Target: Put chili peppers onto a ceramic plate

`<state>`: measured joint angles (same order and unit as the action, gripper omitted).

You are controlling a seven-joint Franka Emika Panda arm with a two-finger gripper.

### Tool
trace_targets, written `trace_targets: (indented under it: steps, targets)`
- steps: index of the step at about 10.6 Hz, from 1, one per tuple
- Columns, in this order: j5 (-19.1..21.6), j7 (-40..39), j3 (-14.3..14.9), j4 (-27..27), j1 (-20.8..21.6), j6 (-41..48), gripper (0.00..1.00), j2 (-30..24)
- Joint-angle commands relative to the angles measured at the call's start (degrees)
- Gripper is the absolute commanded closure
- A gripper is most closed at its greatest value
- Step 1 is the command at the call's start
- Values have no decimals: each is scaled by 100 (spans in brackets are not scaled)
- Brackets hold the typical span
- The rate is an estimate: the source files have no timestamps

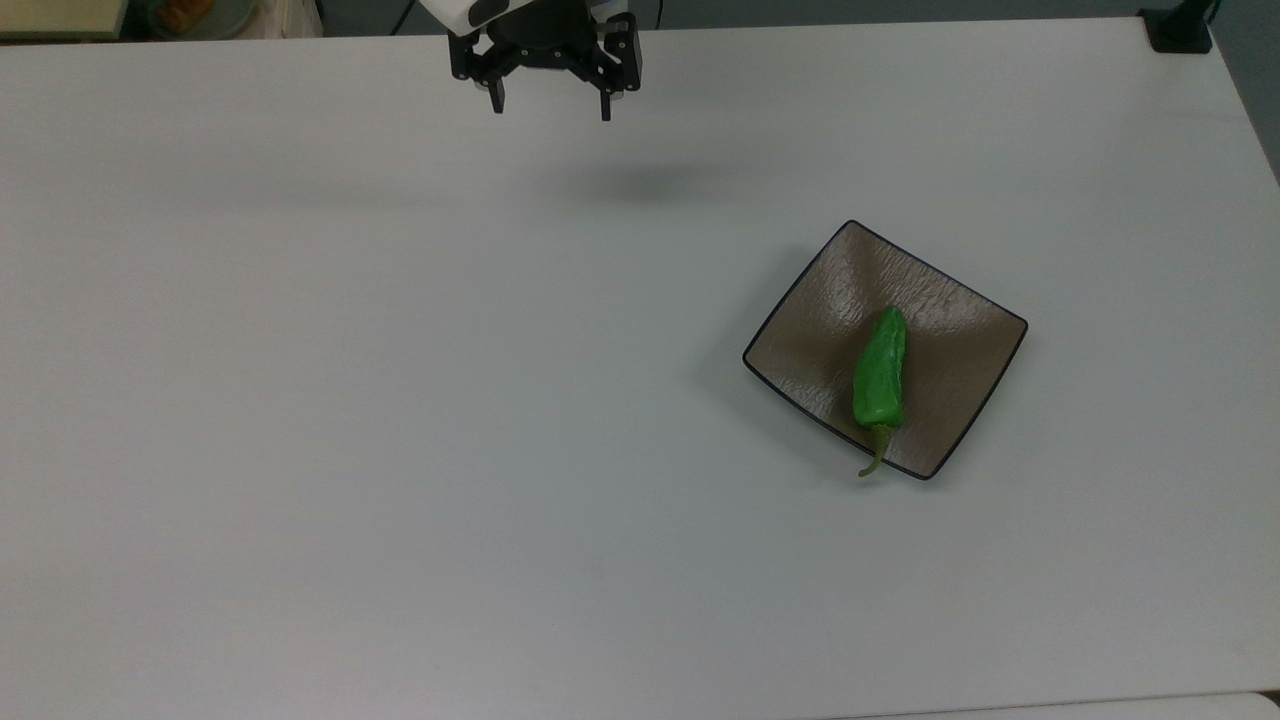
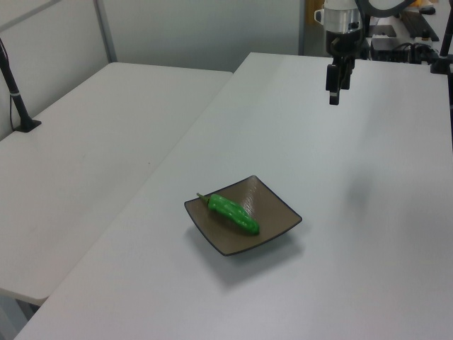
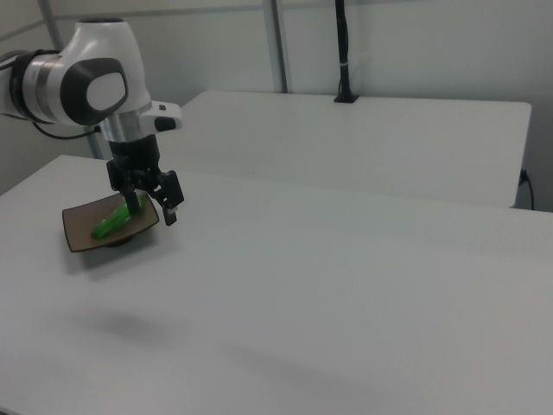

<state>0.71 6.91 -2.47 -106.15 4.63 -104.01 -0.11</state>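
My hand (image 1: 551, 108) hangs spread and empty, well apart from the pepper (image 1: 880, 372) lying on the plate (image 1: 800, 340).

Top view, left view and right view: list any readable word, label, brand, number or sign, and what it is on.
None: no readable text on the chili pepper, the ceramic plate, the gripper, the robot arm or the white table.
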Motion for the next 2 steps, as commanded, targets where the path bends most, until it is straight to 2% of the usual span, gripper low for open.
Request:
trace_targets:
  steps: [1,2]
  targets:
    - [184,-41,88,-266,3,-129,0,-244]
    - [184,-41,88,-266,12,-120,0,-244]
